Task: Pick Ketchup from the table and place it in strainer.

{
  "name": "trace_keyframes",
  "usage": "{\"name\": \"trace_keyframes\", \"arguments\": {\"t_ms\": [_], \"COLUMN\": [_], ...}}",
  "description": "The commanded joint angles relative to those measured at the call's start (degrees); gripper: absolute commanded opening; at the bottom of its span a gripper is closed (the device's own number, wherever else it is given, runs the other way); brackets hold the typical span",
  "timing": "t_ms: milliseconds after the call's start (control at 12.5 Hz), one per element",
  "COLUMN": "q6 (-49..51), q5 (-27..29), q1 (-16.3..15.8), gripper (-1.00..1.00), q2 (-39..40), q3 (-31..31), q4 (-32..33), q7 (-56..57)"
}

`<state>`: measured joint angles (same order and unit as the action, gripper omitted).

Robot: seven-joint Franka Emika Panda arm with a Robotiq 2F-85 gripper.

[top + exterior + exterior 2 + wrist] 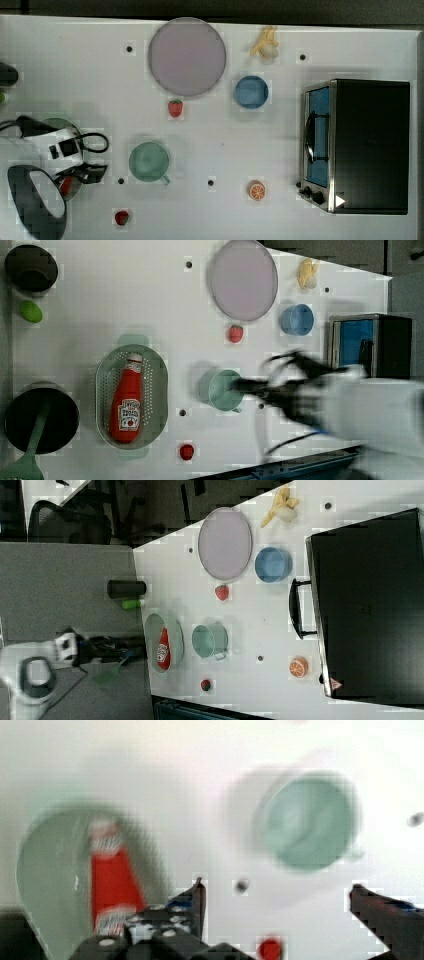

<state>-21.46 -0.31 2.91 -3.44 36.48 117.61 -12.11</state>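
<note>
Placement status: the Ketchup lies lengthwise inside the strainer, cap toward the left view's top, label facing up. In the wrist view the gripper has its fingers spread wide and holds nothing. It is apart from the bottle.

Residual risks, in the left view's left-to-right order:

1. Strainer. The basket appears light. A finger or cable catching its rim during withdrawal could slide or tip it and roll the bottle out.
2. Strawberry. It sits near the strainer's lower end. A low sweep could knock it away.
3. Green cup. The arm's dark fingers overlap it in this view. If the arm travels low, contact could push or overturn it.

The placement is judged complete.
</note>
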Motion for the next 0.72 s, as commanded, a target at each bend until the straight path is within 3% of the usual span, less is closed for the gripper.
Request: {"name": "trace_keyframes", "arguments": {"t_ms": [80, 400, 720], "q6": [5.56, 6.64, 12.36], "q5": [-0.17, -0.17, -0.05], "q1": [6.70, 7.58, 7.56], "gripper": [1.00, 1.00, 1.00], "q2": [-3.82, -7.93, -10.36], "q3": [-9.31, -22.48, -26.96], "q4": [-3.94, -4.06, -4.06], "q7": [3.18, 3.19, 3.20]}}
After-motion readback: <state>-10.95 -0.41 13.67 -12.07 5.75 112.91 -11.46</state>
